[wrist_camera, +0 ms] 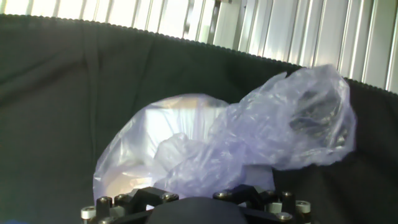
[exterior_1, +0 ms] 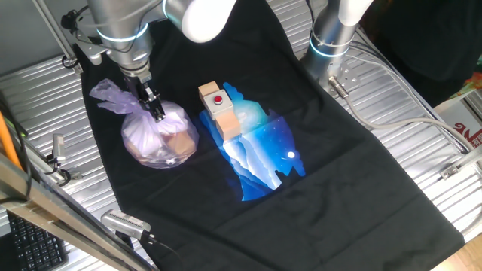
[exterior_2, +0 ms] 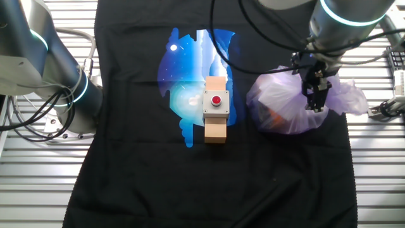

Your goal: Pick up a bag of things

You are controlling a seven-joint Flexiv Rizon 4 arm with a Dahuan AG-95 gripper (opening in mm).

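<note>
The bag of things (exterior_1: pixel 162 135) is a pale-lilac translucent plastic bag with tan blocks inside, resting on the black cloth (exterior_1: pixel 188 218). Its crinkly knotted top (exterior_1: pixel 113 96) sticks out to the left. It also shows in the other fixed view (exterior_2: pixel 281 104) and fills the hand view (wrist_camera: pixel 249 137). My gripper (exterior_1: pixel 156 109) comes down from above onto the neck of the bag, where the top meets the body. The fingers (exterior_2: pixel 314 98) stand wide apart and do not pinch the plastic there. In the hand view the fingertips are in front of the plastic.
A wooden block with a red button (exterior_1: pixel 220 109) lies to the right of the bag on the blue print of the cloth (exterior_1: pixel 263 158). A second robot base (exterior_1: pixel 331 38) stands at the back right. Ribbed metal table (exterior_1: pixel 422 128) surrounds the cloth, with cables on it.
</note>
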